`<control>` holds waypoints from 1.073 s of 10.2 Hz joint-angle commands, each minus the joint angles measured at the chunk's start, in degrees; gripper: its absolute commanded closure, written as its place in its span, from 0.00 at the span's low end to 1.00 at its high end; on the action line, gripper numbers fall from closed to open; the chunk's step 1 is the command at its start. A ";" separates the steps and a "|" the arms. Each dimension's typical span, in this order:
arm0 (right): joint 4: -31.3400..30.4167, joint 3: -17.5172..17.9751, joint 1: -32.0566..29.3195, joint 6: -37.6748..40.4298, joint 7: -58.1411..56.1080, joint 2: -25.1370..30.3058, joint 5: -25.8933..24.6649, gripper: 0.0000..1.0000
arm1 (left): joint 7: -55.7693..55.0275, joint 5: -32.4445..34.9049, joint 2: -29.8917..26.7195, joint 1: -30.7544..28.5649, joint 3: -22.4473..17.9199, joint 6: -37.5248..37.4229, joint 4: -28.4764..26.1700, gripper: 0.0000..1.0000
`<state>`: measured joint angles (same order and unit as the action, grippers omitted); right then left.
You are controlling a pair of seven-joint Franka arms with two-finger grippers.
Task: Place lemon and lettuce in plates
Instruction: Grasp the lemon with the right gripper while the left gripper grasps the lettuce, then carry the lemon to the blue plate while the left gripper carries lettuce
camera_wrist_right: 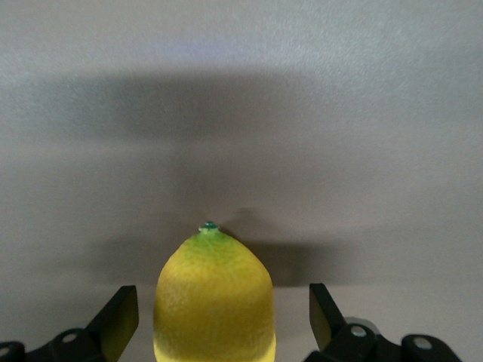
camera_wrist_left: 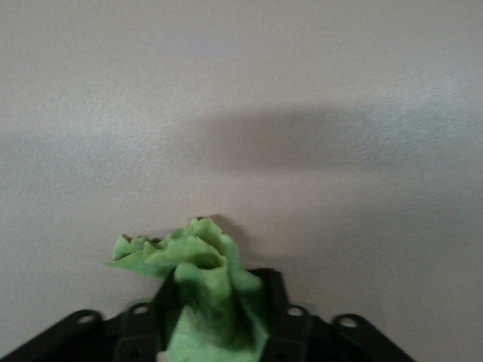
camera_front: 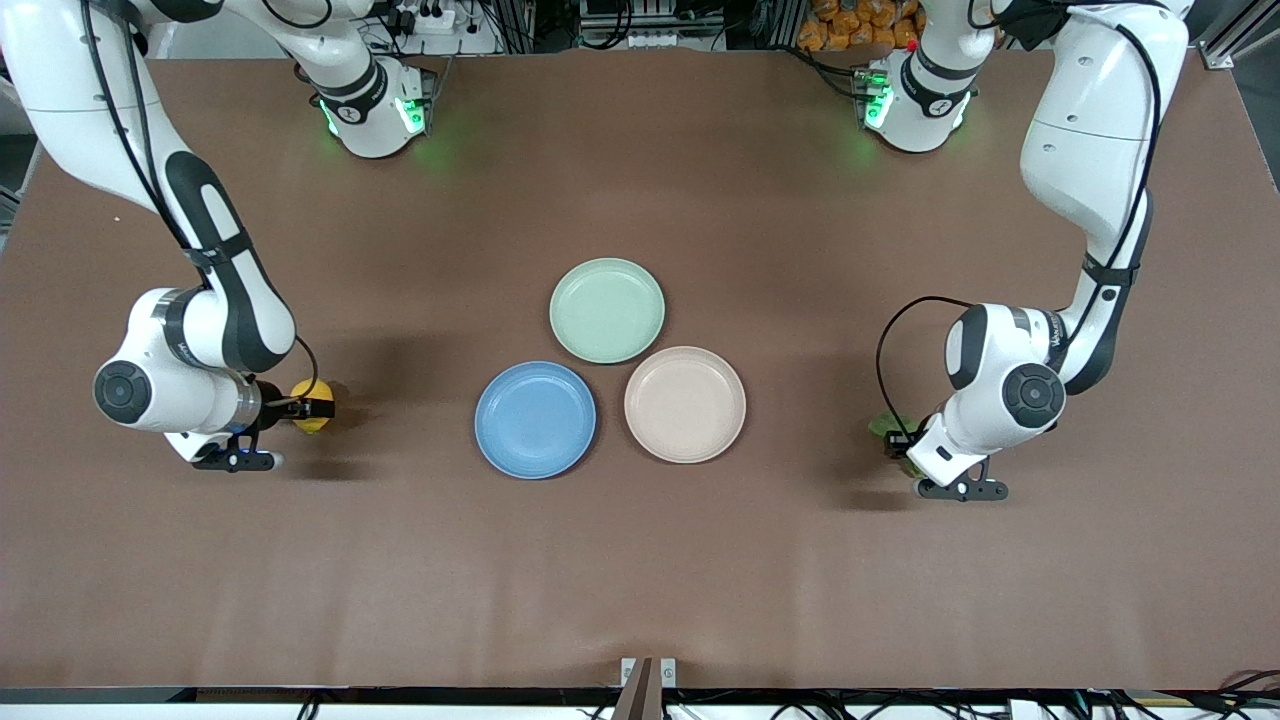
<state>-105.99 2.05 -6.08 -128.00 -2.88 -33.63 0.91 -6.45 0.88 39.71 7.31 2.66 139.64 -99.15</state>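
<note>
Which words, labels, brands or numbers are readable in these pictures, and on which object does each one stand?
No text can be read with certainty.
Right arm, wrist band: dark lettering, too small to read.
Left arm, wrist band: dark lettering, too small to read.
Lemon, lettuce, blue plate, beige-pink plate, green plate: no text.

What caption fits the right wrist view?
Right hand, fingers apart, around a yellow lemon above the brown table.
</note>
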 commanded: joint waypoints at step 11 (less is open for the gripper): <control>16.76 9.55 13.27 9.97 32.10 -3.71 0.41 1.00 | -31.30 -0.53 -7.46 20.36 -0.11 -13.43 7.04 1.00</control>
<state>-93.30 11.43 5.07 -118.34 23.73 -33.96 1.10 -32.53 0.78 32.40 24.89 3.26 127.56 -92.97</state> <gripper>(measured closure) 0.374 0.965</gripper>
